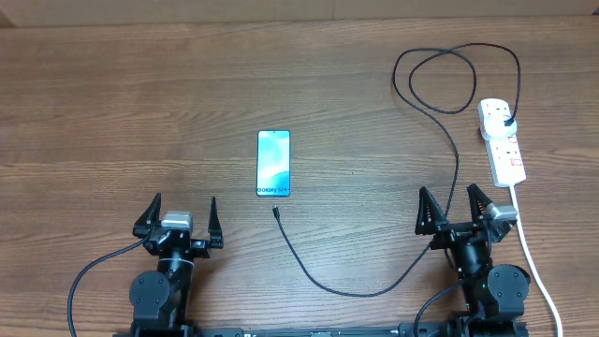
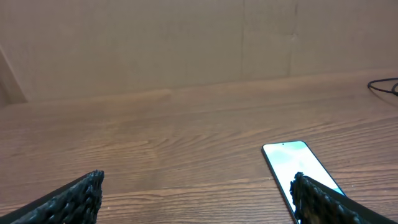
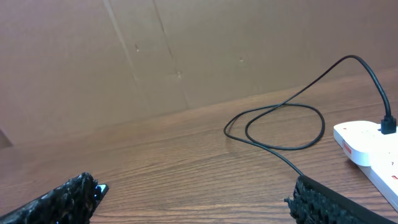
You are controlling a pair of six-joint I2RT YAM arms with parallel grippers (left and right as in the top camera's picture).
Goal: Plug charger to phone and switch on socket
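From overhead, the charger (image 1: 457, 164) lies limp and light across the surface, its stiff connector tip (image 1: 276, 212), likely the spot to pinch, just short of the phone (image 1: 273, 164); the left wrist view has the left gripper (image 2: 198, 180) raised, wide open and empty, and the right wrist view the right gripper (image 3: 193, 183) likewise, facing the socket (image 3: 364, 146).

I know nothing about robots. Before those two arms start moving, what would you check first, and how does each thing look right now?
1. Phone flat on the table, screen up, nothing on it: ok.
2. Charger tip lying free just below the phone, not yet plugged in: ok.
3. Charger plug sitting in the socket: ok, as far as the overhead view shows.
4. Socket switched on: cannot tell.
5. Left gripper open and empty: ok.
6. Right gripper open and empty: ok.
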